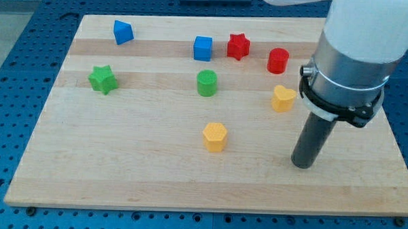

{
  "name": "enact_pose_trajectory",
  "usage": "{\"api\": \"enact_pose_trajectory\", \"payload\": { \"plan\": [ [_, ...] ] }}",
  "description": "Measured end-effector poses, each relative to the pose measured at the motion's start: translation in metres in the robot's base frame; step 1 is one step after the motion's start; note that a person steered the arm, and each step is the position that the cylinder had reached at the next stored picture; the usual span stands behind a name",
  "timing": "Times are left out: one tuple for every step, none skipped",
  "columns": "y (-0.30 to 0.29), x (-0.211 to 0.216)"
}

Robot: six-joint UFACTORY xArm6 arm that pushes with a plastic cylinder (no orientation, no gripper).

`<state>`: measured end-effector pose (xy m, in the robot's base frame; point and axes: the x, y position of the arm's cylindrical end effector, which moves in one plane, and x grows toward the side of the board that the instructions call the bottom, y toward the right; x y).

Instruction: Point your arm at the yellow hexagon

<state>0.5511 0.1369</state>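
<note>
The yellow hexagon (215, 137) lies on the wooden board (120, 166), a little below the board's middle. My tip (302, 165) rests on the board at the view's lower right, well to the right of the hexagon and slightly lower. A yellow heart (283, 99) lies above and a little left of the tip, close to the arm's collar.
A green cylinder (206, 82) sits above the hexagon. A blue cube (203, 48), red star (238, 46) and red cylinder (278, 60) line the top. A blue wedge-like block (122, 32) and a green star (103, 79) are at the left.
</note>
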Motion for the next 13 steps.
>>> {"api": "enact_pose_trajectory", "payload": {
  "plan": [
    [-0.003,0.003],
    [-0.033,0.021],
    [-0.037,0.021],
    [-0.066,0.023],
    [-0.067,0.024],
    [-0.081,0.039],
    [-0.09,0.043],
    [-0.092,0.043],
    [-0.122,0.043],
    [-0.148,0.033],
    [-0.166,0.008],
    [-0.166,0.006],
    [-0.166,-0.01]
  ]
}}
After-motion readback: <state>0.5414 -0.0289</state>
